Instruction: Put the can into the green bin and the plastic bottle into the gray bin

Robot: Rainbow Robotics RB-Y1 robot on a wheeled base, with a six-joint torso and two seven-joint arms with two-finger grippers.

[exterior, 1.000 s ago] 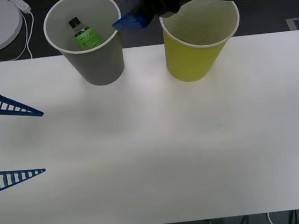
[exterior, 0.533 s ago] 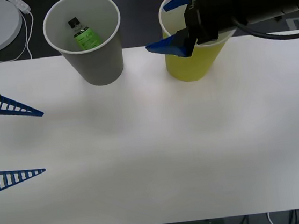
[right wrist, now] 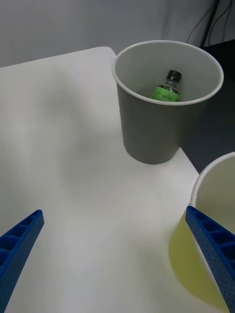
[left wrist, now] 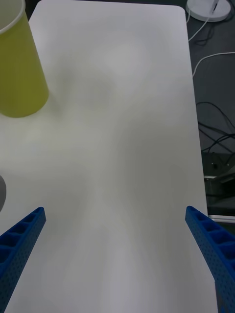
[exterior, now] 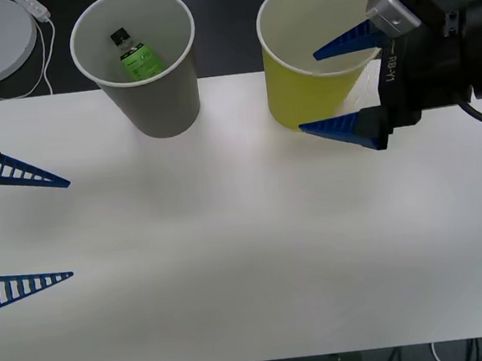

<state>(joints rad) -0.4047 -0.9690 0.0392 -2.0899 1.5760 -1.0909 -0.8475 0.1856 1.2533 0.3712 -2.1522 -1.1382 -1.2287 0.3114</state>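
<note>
The left hand [exterior: 68,227] waits high over the near left side of the white counter [exterior: 250,258]. Its two blue fingers are spread wide apart and hold nothing. Farther back on the right, the right hand [exterior: 339,86] is open too, and empty. One finger is in front of the green bin [exterior: 314,94] and the other is over its rim. The green bin stands upright at the far edge of the counter. To its left, apart from it, stands the gray bin [exterior: 158,98]. The plastic bottle [exterior: 136,57] is inside the gray bin, leaning on its back wall.
</note>
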